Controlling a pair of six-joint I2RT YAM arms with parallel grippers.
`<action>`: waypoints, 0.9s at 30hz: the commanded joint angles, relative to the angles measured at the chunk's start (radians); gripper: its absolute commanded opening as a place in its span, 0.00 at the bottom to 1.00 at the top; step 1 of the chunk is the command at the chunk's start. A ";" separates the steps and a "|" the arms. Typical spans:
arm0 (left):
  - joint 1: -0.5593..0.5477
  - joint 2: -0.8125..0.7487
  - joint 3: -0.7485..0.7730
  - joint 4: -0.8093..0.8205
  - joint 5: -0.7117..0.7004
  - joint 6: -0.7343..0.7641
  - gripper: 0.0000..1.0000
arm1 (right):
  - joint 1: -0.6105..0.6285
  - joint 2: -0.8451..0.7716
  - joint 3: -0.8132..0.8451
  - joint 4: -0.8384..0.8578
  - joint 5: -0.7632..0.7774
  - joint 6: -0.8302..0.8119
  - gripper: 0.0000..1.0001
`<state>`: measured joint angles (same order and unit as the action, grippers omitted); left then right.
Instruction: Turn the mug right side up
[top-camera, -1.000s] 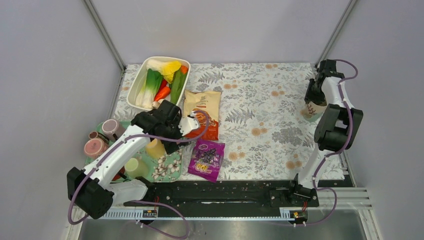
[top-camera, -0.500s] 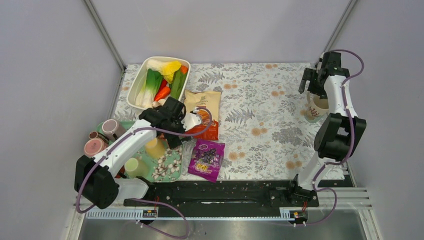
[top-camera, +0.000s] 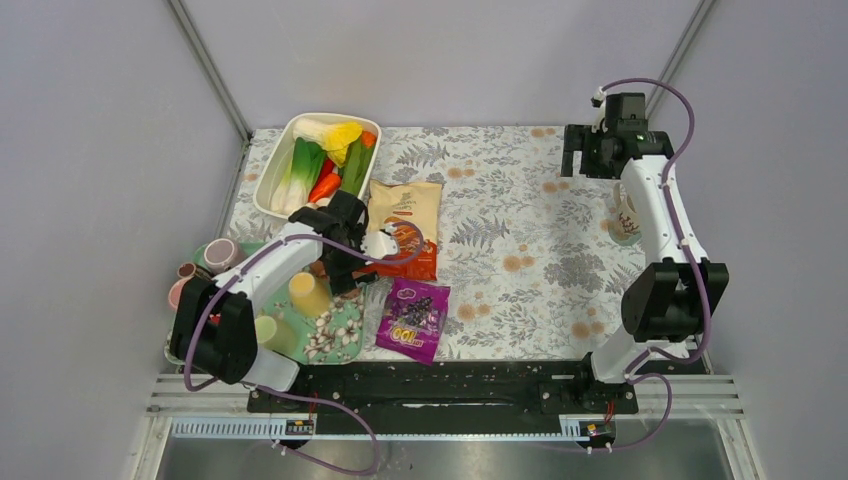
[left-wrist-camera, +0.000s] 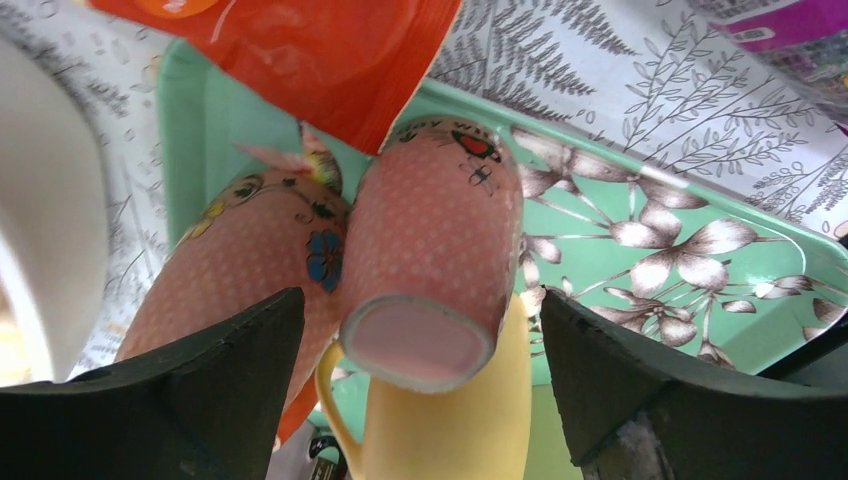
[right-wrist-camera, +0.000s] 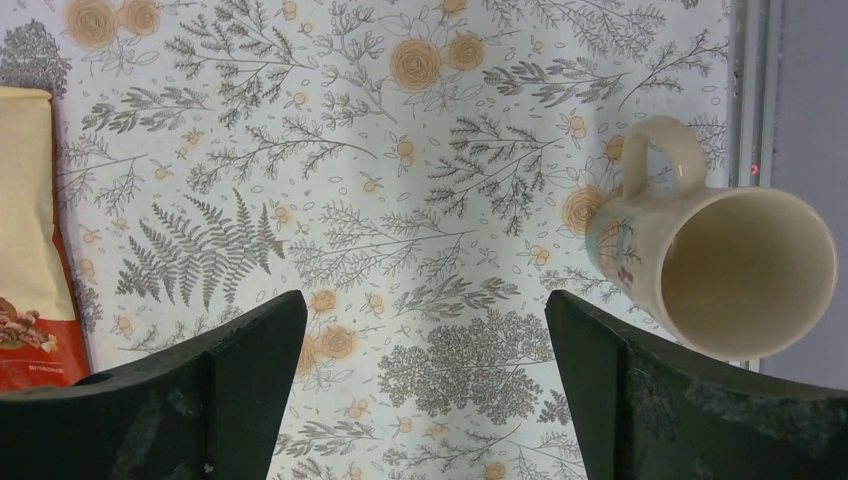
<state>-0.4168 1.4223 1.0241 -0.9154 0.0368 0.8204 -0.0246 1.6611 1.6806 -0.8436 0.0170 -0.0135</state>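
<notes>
A cream mug with a flower print stands upright, mouth up, on the patterned cloth by the table's right edge. My right gripper hangs open above the cloth, left of that mug and apart from it, with nothing between its fingers. My left gripper is open over the green tray. Its fingers stand on either side of a pink dotted mug whose base faces up. A yellow mug sits just left of it.
A second pink dotted piece lies beside the left finger. An orange snack bag and a purple bag lie right of the tray. A white bin of vegetables stands at the back left. More cups crowd the tray's left.
My right gripper opened, let go of the cream mug, then lifted and swung away to the left. My left gripper came down over the tray.
</notes>
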 joint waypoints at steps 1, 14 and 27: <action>0.010 0.030 0.017 -0.011 0.139 0.042 0.87 | 0.016 -0.071 -0.026 0.009 -0.014 -0.015 0.99; 0.012 0.100 -0.005 -0.002 0.124 0.043 0.61 | 0.066 -0.122 -0.059 0.033 -0.081 -0.012 0.99; 0.012 0.065 -0.072 0.073 0.086 0.096 0.82 | 0.128 -0.178 -0.108 0.075 -0.147 -0.017 1.00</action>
<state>-0.4103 1.5043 0.9634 -0.8856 0.1261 0.8833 0.0986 1.5219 1.5787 -0.8154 -0.1009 -0.0189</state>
